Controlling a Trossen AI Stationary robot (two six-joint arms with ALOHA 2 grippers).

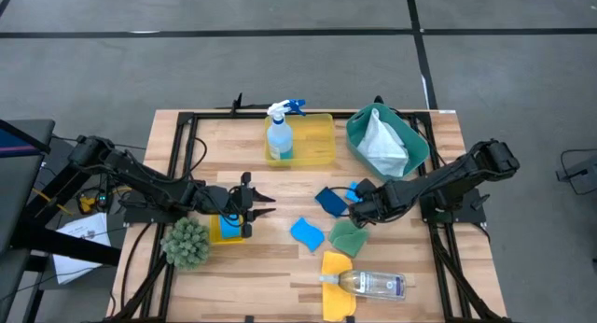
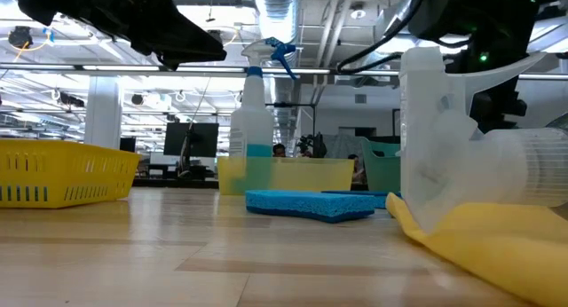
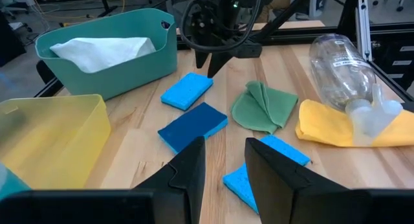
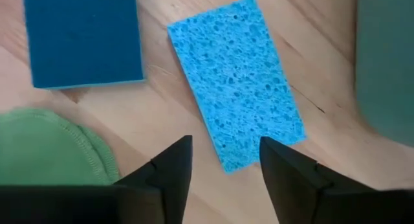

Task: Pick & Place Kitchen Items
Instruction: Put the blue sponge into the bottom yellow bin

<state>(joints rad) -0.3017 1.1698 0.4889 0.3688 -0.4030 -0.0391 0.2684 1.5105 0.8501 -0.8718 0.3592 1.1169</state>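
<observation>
High view straight down; low view table-level; wrist views close, share sponge (image 4: 236, 81).

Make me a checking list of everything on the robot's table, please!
Surface: wooden table, bare between items.
Job's things: spray bottle upright in yellow tray; white cloth in teal bin; three blue sponges, green cloth, clear bottle lying on yellow cloth.
Clutter: spiky green ball.
Grippers: left gripper empty, slightly apart; right gripper open above light blue sponge.
Cables: black cables along table's left edge.
Surroundings: grey floor; people in room behind.
</observation>
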